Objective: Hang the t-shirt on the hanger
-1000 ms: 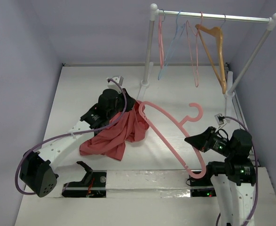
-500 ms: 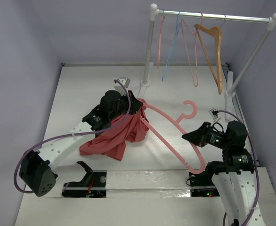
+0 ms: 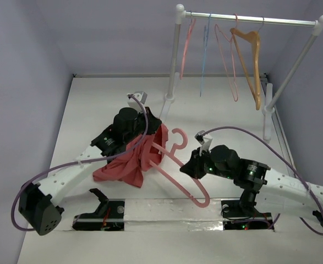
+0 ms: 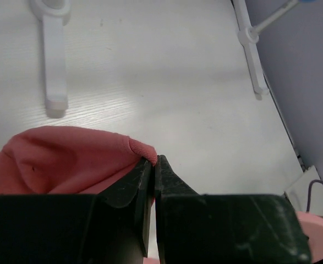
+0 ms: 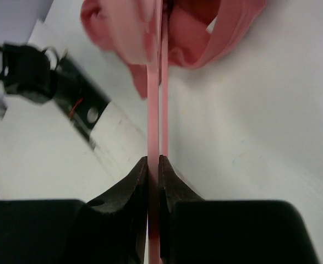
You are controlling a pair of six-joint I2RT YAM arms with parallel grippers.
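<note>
On surface (image 3: 95, 104): one t-shirt (image 3: 122, 168), edge pinched in left claw (image 4: 154, 160); one hanger (image 5: 153, 110), bar pinched in right claw (image 5: 154, 160).

**Cloth, plastic, metal and painted board**

The t-shirt (image 3: 129, 164) is soft salmon-red cloth, matt and finely woven, and thicker at the hem beside my left pincer (image 4: 154, 160). The hanger (image 3: 179, 168) is thick pink plastic, smooth with a faint sheen. My right pincer (image 5: 154, 162), like the left, looks like hard black plastic, matt and slightly grainy. The bench (image 3: 89, 104) is dull white board with a faint wood grain. Toward its far right corner the rail (image 3: 249, 20) is bright glossy metal. The orange-tan hanger (image 3: 253, 55) on it looks like smooth wood, though I cannot be sure.
</note>
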